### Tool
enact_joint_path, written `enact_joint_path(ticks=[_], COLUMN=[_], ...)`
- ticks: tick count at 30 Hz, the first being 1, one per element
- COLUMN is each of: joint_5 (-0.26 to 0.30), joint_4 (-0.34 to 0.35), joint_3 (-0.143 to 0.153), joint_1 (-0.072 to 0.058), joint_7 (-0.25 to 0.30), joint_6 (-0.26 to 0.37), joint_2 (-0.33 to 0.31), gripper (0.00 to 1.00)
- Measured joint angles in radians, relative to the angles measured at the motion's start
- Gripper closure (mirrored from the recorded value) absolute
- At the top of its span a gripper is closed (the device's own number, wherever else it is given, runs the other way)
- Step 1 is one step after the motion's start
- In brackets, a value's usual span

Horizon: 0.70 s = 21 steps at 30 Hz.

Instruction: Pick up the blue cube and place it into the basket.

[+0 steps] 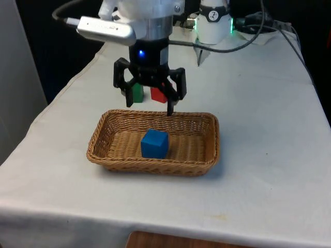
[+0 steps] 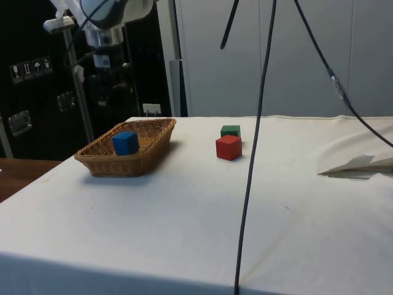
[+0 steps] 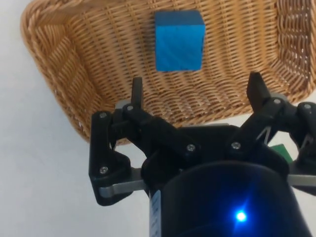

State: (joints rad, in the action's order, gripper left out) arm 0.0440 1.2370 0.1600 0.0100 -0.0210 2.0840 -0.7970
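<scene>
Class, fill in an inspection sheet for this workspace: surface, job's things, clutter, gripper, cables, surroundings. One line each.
Surface: table under a white cloth, slightly wrinkled.
Job's things: blue cube rests inside the wicker basket.
Clutter: green cube and red cube, close together on the cloth outside the basket.
Gripper: gripper open, empty, above the basket's far rim.
Cables: black cables hang across the side view.
Surroundings: black curtains, dark cabinets.
</scene>
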Motion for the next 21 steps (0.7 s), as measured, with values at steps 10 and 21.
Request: enact_joint_path(ticks=[10, 21], joint_5=[-0.002, -0.002], joint_4=[-0.002, -0.020], joint_3=[0.001, 0.001], joint_1=[-0.003, -0.010], joint_7=[0.063, 0.123], joint_6=[-0.035, -0.085], joint_2=[0.048, 0.083], gripper=[0.00, 0.00])
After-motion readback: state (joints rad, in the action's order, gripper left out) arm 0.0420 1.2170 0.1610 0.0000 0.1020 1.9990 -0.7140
